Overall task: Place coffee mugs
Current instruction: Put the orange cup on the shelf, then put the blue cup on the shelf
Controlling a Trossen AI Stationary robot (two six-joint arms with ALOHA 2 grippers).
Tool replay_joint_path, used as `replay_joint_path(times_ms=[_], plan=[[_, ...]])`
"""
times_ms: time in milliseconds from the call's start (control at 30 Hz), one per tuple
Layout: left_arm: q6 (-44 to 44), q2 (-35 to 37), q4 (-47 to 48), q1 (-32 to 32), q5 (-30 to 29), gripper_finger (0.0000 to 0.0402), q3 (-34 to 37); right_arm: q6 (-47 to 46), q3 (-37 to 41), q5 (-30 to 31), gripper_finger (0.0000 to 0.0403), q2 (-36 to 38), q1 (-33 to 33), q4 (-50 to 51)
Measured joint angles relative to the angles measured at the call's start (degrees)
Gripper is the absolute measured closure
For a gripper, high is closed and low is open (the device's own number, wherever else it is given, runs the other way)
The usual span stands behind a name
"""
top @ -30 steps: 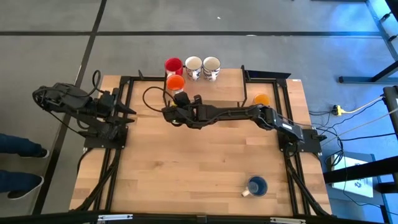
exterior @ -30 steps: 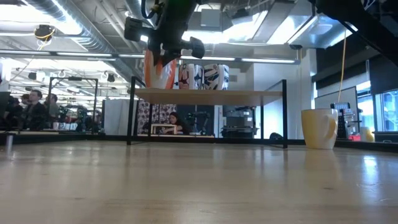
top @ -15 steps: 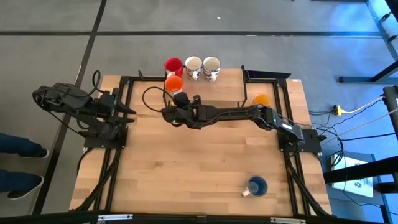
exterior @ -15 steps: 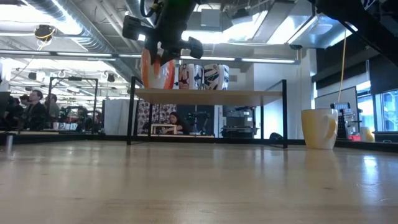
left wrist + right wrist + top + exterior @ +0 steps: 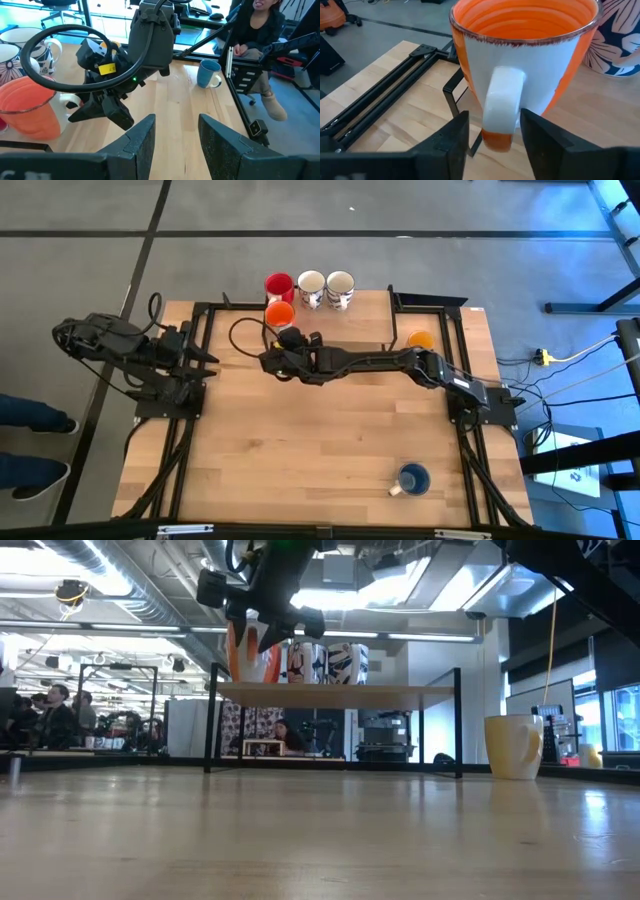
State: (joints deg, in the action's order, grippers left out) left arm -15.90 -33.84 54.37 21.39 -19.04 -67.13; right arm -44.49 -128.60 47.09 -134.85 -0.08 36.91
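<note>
1. Orange-red mug (image 5: 281, 312) stands on the raised shelf at the far edge of the wooden table (image 5: 320, 440), just in front of the row formed by the red mug (image 5: 278, 285) and the two white patterned mugs (image 5: 325, 289).
2. Over the last second the right gripper (image 5: 277, 361) has opened while staying at it; its fingers are spread, with the mug's white handle (image 5: 501, 112) between them but no longer pinched.
3. That suggests this mug has been released in its spot, so the placement looks finished.
4. Two mugs are left well apart from the group: the yellow-orange mug (image 5: 420, 340) near the right arm's base and the blue mug (image 5: 412, 479) at the near edge.
5. The left gripper (image 5: 175, 142) waits at the table's left side, fingers parted and empty.
</note>
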Motion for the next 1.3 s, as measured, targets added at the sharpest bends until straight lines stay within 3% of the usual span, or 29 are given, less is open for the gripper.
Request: replay_joint_path(times_ms=[900, 1100, 1300], plan=[[0.0, 0.0, 0.06, 0.01, 0.01, 0.0257, -0.02, 3.52, -6.36, -1.85, 0.0224, 2.41, 0.16, 7.78], [0.0, 0.0, 0.04, 0.01, 0.01, 0.0257, -0.02, 3.5, -6.38, -1.29, 0.0224, 5.24, 3.42, 9.18], [0.0, 0.02, 0.06, -0.01, 0.01, 0.0257, -0.02, -0.59, -6.4, -2.51, 0.0224, 9.32, 10.21, 19.42]])
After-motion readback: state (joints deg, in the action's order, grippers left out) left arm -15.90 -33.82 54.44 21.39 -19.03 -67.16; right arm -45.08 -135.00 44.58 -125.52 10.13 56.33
